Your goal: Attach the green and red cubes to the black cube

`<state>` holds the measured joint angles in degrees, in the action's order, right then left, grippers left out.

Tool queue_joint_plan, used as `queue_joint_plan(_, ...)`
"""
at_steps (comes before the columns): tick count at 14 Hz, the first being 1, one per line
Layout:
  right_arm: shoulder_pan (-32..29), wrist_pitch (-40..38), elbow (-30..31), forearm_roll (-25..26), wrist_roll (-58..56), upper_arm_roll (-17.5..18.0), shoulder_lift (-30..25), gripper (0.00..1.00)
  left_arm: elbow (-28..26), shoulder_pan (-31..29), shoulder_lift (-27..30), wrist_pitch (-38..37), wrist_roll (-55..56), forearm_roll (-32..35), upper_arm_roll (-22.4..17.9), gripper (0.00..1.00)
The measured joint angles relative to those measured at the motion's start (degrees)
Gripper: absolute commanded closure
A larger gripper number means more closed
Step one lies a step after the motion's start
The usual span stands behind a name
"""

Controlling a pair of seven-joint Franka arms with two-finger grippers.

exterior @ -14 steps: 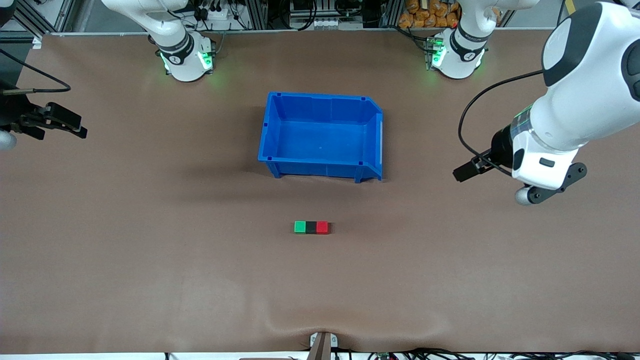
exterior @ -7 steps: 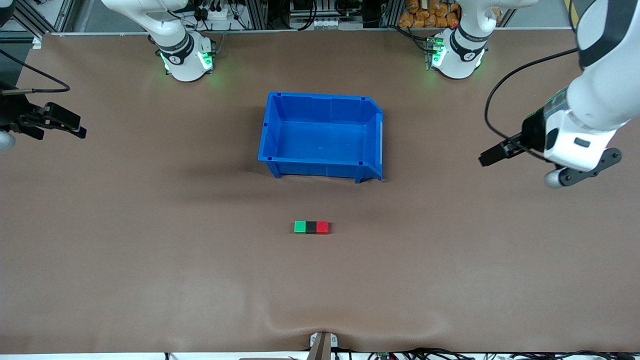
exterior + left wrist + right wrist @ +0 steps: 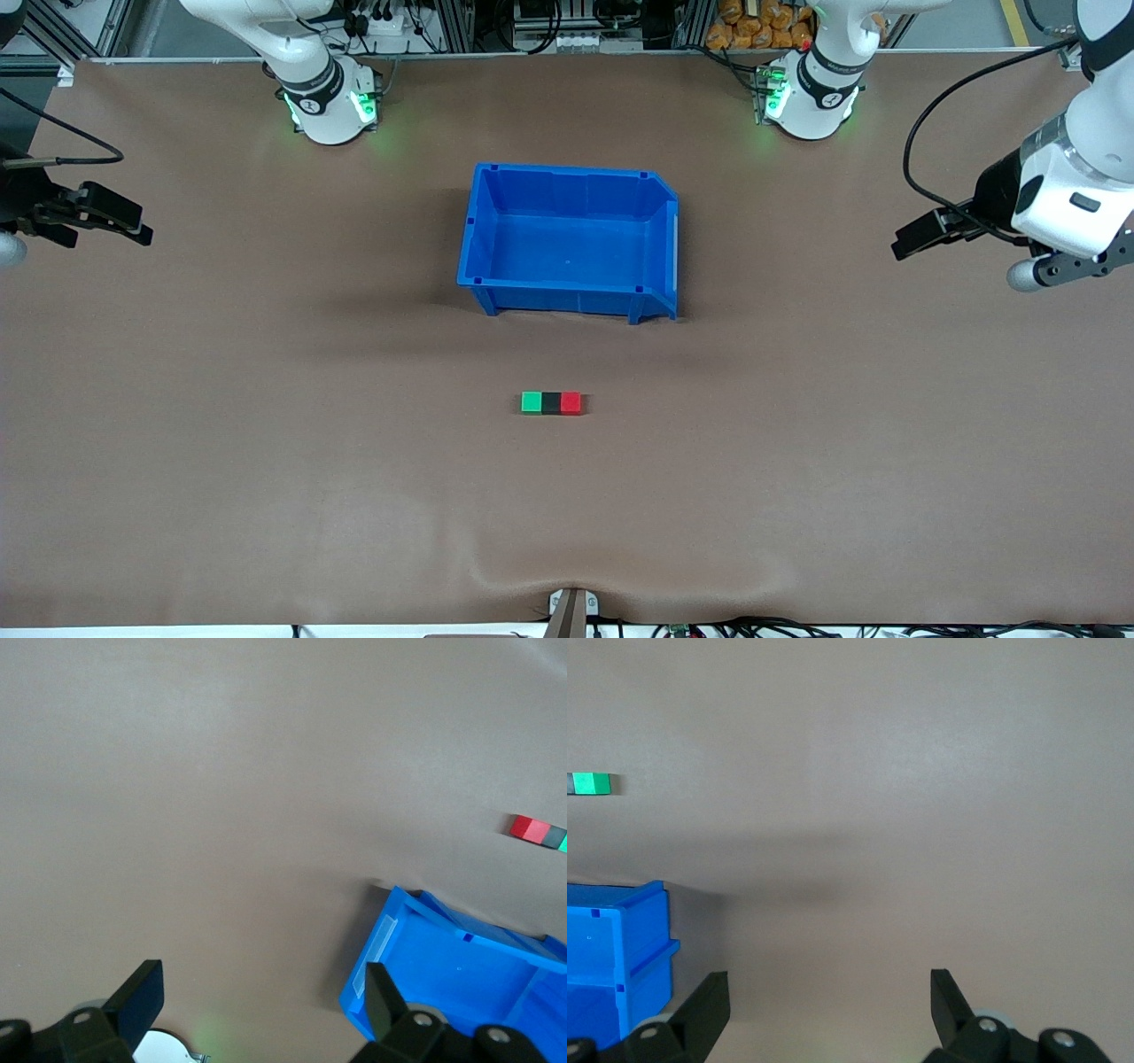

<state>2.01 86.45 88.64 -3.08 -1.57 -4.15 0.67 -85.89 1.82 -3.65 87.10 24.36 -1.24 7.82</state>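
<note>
Left gripper (image 3: 261,997) has retreated (fingers apart).

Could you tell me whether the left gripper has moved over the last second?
Yes. The left gripper has drawn away from the blue bin, toward the left arm's end of the table and its base.

We see the left gripper (image 3: 912,239) up over the table's left-arm end, jaws wide apart and holding nothing, its white wrist angled down behind it. The right gripper (image 3: 120,217) hangs over the table's other end, equally wide and unladen, its arm mostly out of the front view.
</note>
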Motion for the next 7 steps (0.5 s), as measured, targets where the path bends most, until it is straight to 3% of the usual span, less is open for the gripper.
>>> queue_joint_plan(7, 0.0, 0.0, 0.0, 0.0, 0.0, 0.0, 0.0, 0.00, 0.0, -1.2, 0.8, 0.0, -8.6, 1.5, -0.2, 0.00)
